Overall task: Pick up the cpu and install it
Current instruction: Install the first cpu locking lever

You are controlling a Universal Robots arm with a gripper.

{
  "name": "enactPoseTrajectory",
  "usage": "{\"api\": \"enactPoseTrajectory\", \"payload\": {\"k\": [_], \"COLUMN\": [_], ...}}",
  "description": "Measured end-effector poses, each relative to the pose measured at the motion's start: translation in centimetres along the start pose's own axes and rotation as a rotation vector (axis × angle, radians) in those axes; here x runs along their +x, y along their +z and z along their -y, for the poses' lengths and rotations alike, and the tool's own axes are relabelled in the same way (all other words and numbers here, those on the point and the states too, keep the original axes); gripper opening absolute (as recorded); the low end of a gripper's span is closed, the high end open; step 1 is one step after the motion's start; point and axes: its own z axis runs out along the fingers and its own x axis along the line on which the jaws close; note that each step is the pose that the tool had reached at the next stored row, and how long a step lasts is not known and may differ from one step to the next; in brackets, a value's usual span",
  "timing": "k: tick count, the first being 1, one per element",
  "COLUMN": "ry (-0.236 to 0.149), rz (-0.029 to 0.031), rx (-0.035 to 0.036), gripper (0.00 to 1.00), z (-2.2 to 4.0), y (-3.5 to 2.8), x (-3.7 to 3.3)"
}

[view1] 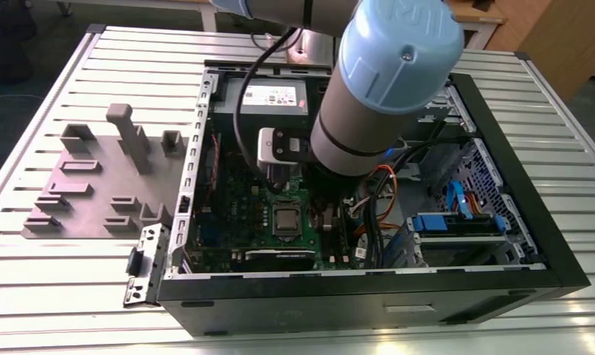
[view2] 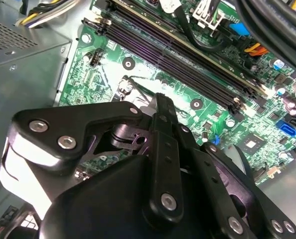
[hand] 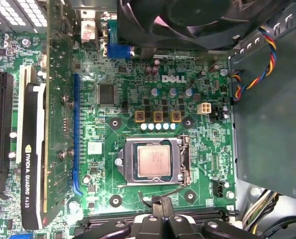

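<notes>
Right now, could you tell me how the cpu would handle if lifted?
The cpu looks flat, rigid and metal-topped, so probably stiff and light. Its smooth top may be slippery. Sitting low inside the socket frame, its edges likely offer little grip.

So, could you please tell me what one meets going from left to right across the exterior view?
Grey moulded plastic fixture plate, small square silvery-grey cpu, orange cables, blue plastic drive bracket.

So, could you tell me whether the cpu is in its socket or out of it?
In: the cpu lies flat inside the socket frame on the green board, seen in the first wrist view.
</notes>
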Motion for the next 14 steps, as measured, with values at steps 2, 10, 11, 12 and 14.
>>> {"api": "enactPoseTrajectory", "payload": {"k": [2,10,11,12,14], "ry": [-0.001,-0.007,-0.008,-0.008,-0.009], "rz": [0.0,-0.0006,-0.0007,-0.0007,-0.0007], "rx": [-0.0002,-0.0011,-0.0013,-0.0013,-0.0015], "gripper": [0.11,0.11,0.11,0.11,0.11], "z": [0.02,0.06,0.07,0.08,0.09], "y": [0.14,0.57,0.64,0.73,0.95], "x": [0.1,0.73,0.8,0.87,0.95]}}
